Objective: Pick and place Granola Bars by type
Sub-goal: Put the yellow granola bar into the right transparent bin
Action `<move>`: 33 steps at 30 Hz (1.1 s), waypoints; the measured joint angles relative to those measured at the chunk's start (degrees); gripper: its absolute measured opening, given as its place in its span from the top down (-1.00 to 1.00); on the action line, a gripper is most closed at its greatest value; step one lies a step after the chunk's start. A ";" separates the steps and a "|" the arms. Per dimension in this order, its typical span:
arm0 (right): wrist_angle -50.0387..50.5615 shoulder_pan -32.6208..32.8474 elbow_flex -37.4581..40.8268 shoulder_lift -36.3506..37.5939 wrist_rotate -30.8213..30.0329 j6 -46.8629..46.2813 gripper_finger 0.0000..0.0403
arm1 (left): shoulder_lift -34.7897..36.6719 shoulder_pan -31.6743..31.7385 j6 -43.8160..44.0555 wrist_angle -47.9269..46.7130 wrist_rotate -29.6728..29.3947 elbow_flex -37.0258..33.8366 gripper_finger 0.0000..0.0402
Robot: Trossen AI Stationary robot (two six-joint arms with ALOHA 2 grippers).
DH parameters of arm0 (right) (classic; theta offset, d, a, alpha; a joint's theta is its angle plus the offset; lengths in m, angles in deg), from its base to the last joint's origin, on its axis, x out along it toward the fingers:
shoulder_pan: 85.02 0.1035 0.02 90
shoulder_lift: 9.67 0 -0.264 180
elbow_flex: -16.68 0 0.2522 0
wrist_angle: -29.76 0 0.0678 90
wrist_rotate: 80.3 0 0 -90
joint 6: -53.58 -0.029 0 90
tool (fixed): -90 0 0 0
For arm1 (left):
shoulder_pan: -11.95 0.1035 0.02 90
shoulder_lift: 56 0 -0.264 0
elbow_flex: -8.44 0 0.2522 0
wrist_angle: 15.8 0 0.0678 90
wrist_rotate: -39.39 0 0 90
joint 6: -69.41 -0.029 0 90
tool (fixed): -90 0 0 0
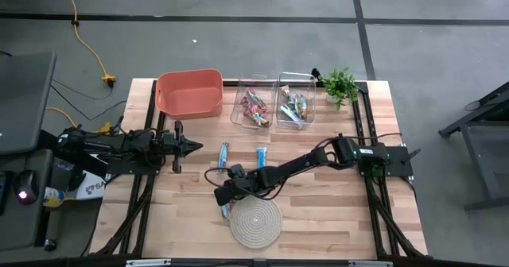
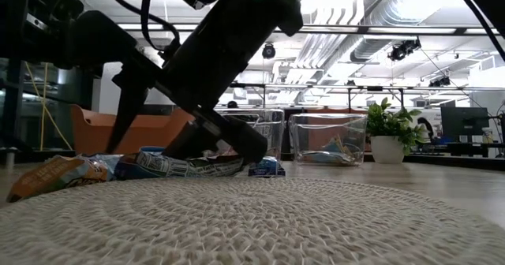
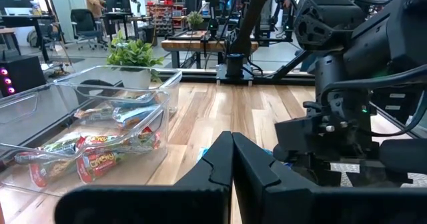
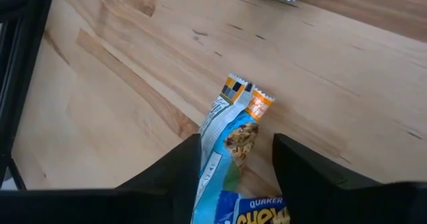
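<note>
Lengthwise between the right gripper's [image 4: 233, 171] fingers, 1 blue bar [image 4: 227, 144]

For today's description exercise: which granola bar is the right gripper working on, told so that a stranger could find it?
Find the round rope mat at the table's near edge. Just off its left rim, the right gripper straddles a blue bar. Unlike the two blue bars lying free farther up, it sits between dark fingers.

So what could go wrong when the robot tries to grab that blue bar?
The right hand is open around two overlapping bars, a blue granola bar and an orange-tipped bar, so it might pinch both. The rope mat lies right beside them and may snag a finger. The left hand waits shut near the orange bin.
</note>
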 joint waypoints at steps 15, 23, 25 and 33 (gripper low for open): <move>-2.24 -0.10 0.03 -0.17 -0.43 0.00 0.67 | 0.01 0.00 -0.01 0.00 0.02 -0.01 1.00; -4.34 -0.10 0.13 -0.17 -1.36 0.02 0.77 | 0.01 0.00 0.01 0.00 0.02 0.01 1.00; -5.00 -0.10 0.13 -0.17 -1.36 0.00 0.77 | 0.01 0.00 -0.01 0.00 0.02 0.00 1.00; -13.80 -0.22 0.13 -0.17 -1.23 3.39 0.80 | 0.01 0.00 0.01 -0.02 0.02 0.01 1.00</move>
